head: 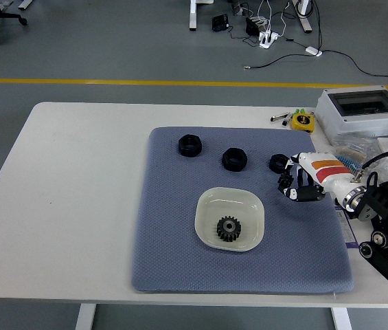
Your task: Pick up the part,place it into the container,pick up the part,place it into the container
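On the white table (pixel 77 179), a blue mat (pixel 173 254) lies under the robot hand (pixel 298 185), fingers curled around a small black gear.

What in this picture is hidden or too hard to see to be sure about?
- Head view: the right hand has curled fingers; whether they touch the nearest black part is unclear, too small.
- Left arm: outside the frame.
- The grey box at the table's right: contents hidden behind its dark lid.
- The gear in the white container: teeth too small to count.
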Robot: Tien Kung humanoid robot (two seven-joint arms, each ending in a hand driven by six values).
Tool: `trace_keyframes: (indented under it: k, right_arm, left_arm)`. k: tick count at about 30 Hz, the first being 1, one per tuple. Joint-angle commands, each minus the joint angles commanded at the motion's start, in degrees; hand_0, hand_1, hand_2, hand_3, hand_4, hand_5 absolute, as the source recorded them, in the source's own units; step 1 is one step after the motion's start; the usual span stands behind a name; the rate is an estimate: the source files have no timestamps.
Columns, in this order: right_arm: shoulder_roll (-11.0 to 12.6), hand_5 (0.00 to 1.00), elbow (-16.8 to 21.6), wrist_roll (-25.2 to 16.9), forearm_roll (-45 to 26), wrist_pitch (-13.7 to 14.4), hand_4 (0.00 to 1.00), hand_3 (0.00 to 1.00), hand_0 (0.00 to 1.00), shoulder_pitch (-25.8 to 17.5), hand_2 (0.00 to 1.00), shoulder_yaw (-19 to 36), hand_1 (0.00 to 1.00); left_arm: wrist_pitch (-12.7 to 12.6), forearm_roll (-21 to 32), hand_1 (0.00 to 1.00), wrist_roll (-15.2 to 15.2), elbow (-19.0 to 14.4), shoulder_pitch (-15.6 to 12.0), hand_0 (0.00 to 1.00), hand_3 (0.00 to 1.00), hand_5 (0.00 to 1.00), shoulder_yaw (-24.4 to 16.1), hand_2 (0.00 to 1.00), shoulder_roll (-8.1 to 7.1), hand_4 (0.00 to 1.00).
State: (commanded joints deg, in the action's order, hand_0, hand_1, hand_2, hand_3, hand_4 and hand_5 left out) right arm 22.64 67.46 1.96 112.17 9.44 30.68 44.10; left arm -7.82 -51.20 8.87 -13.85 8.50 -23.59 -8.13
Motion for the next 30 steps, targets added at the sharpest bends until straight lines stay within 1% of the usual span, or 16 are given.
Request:
trace_keyframes:
  k: [2,9,14,17,22,26,30]
  right_arm:
    - [0.33,0.287,2.20,0.22,0.73,-0.86,0.715,0.372,0.027,-0.22,0.282,-0.29,0.172]
    - [1.28,0.286,7.84,1.34,2.89,-2.81,0.715,0.374,0.024,-0.65,0.282,-0.38,0.173]
    - [2.34,0.285,12.54,2.04,3.56,-4.88,0.718,0.376,0.027,-0.84,0.283,-2.30,0.174]
    - [2.67,0.285,14.15,2.34,3.74,-5.89,0.718,0.376,0.027,-0.88,0.283,-3.75,0.174]
    - [2.51,0.279,15.30,2.33,3.43,-6.37,0.727,0.382,0.032,-0.89,0.286,-6.33,0.174]
    - [0.71,0.275,13.74,2.32,3.32,-6.23,0.738,0.384,0.038,-0.27,0.287,-7.74,0.176]
    - [-0.46,0.275,13.93,2.19,3.06,-6.02,0.738,0.384,0.038,0.15,0.287,-9.18,0.176]
  left_arm:
    - [0.02,-0.07,0.649,0.02,-0.01,0.00,0.702,0.581,0.629,0.00,0.663,0.01,0.672]
    - [0.09,-0.29,0.651,0.05,-0.01,0.12,0.703,0.581,0.629,-0.08,0.663,-0.03,0.672]
    - [0.13,-0.59,0.650,0.11,0.00,0.17,0.704,0.580,0.630,-0.24,0.663,-0.12,0.673]
    - [0.18,-0.78,0.650,0.13,0.02,0.34,0.704,0.580,0.630,-0.34,0.663,-0.22,0.673]
    - [0.11,-0.58,0.648,0.07,0.05,0.48,0.702,0.581,0.629,-0.25,0.660,-0.33,0.672]
    - [0.16,-0.81,0.648,0.18,0.06,0.39,0.703,0.580,0.629,-0.44,0.660,-0.34,0.672]
    - [0.15,-0.63,0.648,0.12,0.05,0.44,0.703,0.580,0.629,-0.29,0.660,-0.36,0.672]
